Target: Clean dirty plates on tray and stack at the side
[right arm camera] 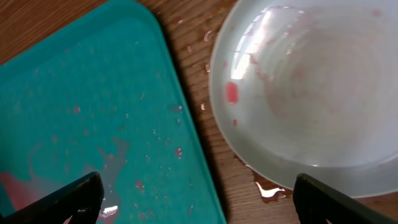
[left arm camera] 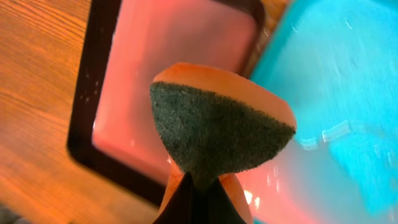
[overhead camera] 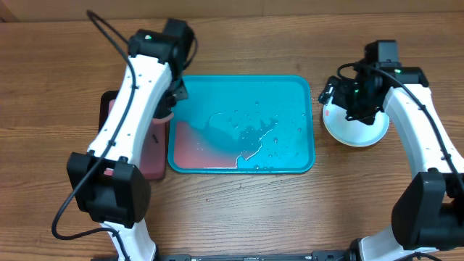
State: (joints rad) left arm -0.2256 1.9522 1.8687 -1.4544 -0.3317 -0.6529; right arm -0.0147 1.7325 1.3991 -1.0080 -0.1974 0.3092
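Up close at right wrist only: red smears [right arm camera: 231, 92] on white plate [right arm camera: 323, 124].

The large tray [overhead camera: 286, 98] lies at the middle of the table [overhead camera: 232, 210]. A small tray [overhead camera: 154, 158] sits just beside its left edge. A plate [overhead camera: 355, 136] rests on the table to its right, near the far corner, with a narrow strip of table between them. A puddle [overhead camera: 199, 148] sits in the large tray's near-left part, with drops scattered to its right. The left end effector [left arm camera: 198, 186], clamped on a sponge [left arm camera: 217, 134], hangs over the far end of the seam between the two trays. The right end effector [right arm camera: 205, 202], fingers spread wide, hangs over the gap between large tray and plate.
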